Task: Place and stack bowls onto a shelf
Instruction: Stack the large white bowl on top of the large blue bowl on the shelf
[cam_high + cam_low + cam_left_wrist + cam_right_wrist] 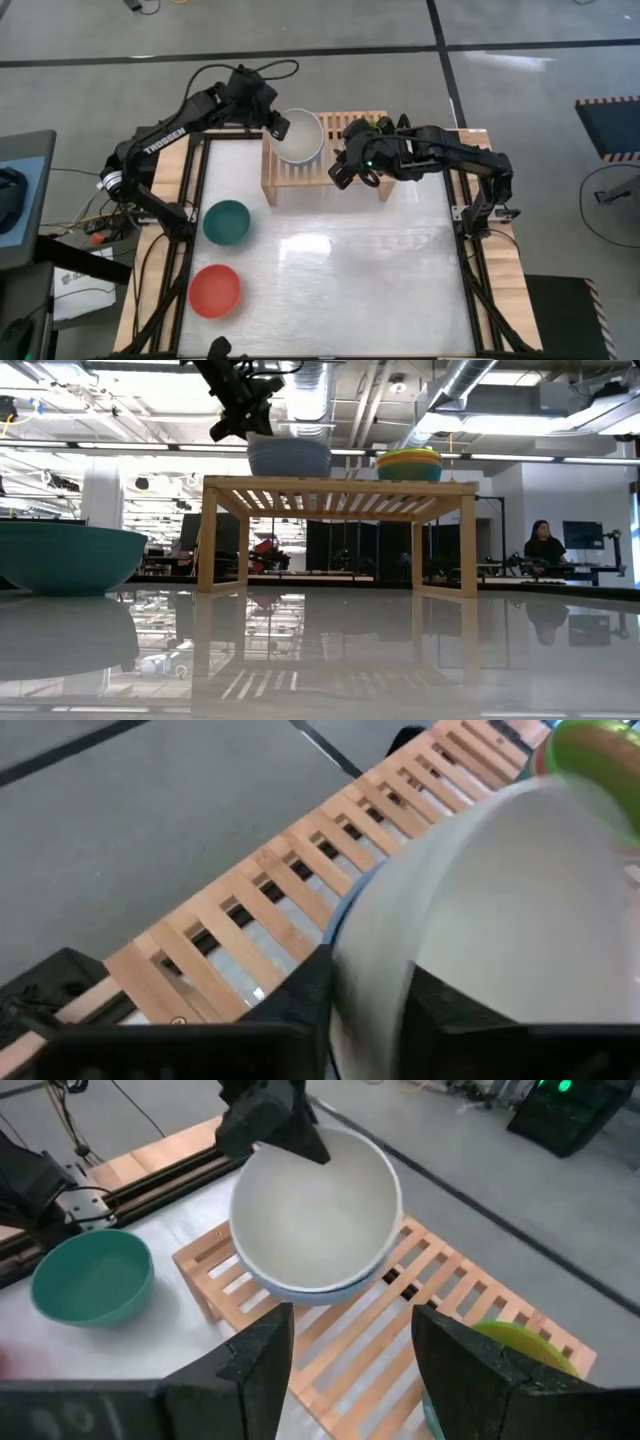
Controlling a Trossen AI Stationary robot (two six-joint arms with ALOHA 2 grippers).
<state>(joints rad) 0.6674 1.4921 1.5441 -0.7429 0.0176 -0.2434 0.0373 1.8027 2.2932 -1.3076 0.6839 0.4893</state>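
A cream-white bowl (300, 136) sits nested in a slate blue bowl (289, 459) on the left part of the light-wood shelf (352, 178). My left gripper (274, 124) is shut on the white bowl's rim. A stack with a lime green bowl on top stands on the shelf's right part. My right gripper (350, 1360) hangs open and empty above the shelf's middle. A dark teal bowl (227, 221) and a red-orange bowl (215, 290) stand on the table at the left. My left gripper holds the cream-white bowl by its rim (372, 952) on the bowl's far-left side, one finger inside the bowl and one outside. The fingers slant down from the table's far left. The bowl sits upright inside the slate blue bowl (343, 912) on the shelf.
The shelf stands at the table's far edge, with bare slats (395, 1330) between the two stacks. The glossy table (350, 270) lies open in front of the shelf and to the right. A person (544, 544) sits far behind the table.
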